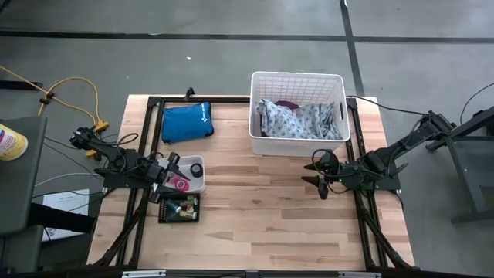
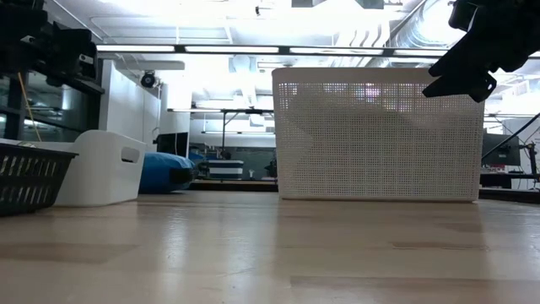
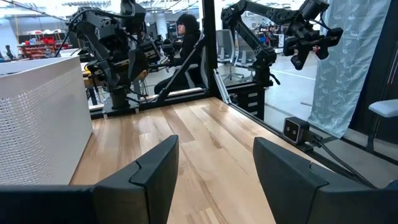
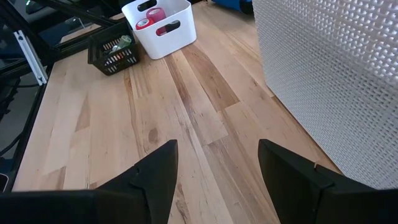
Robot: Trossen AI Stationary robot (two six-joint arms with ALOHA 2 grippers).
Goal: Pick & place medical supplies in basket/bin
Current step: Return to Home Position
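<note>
maroon garment (image 1: 287, 104) mostly buried, crate (image 1: 178, 221) contents indistinct

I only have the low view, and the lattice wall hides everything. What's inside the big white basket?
Observer: From above, a grey-patterned garment fills the white basket, with maroon cloth showing at its far edge.
Operator: And the small tray?
Observer: Pink rolls sit in the white tray.
Operator: Are the grippers holding anything?
Observer: No. Both are open and empty, the left gripper by the tray and the right gripper beside the basket.
</note>
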